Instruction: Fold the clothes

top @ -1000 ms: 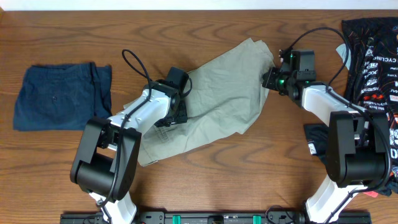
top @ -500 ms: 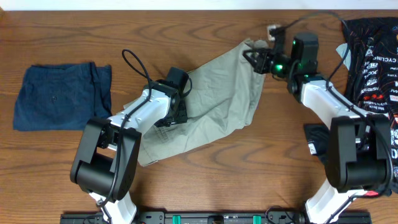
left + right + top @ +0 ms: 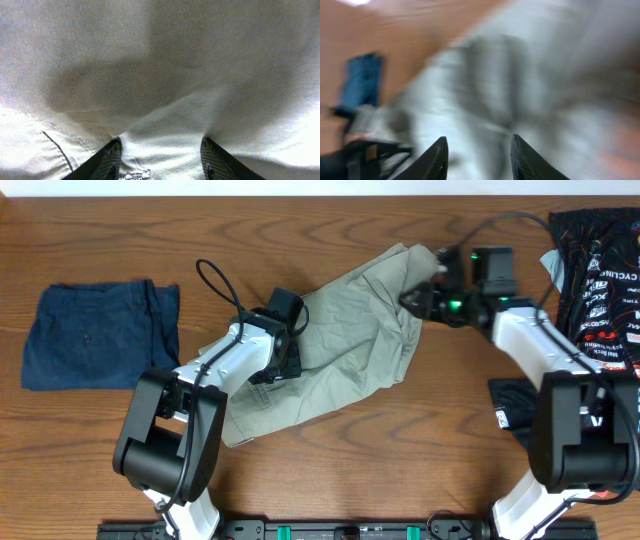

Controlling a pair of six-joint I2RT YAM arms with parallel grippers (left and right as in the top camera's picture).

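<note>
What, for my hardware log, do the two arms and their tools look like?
Both the left arm and right arm have white links joined by bulky black joints. A black cable loops off the left one; another arcs over the right, where a green light glows. The left tool has black, mesh-textured fingers.

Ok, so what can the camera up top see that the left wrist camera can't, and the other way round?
Only the overhead view shows the folded blue shorts at the left, the black printed clothes at the right, the right gripper and the wooden table. Only the left wrist view shows the left gripper up close, its fingers spread on fabric near a stitched seam. Both show the beige shorts.
</note>
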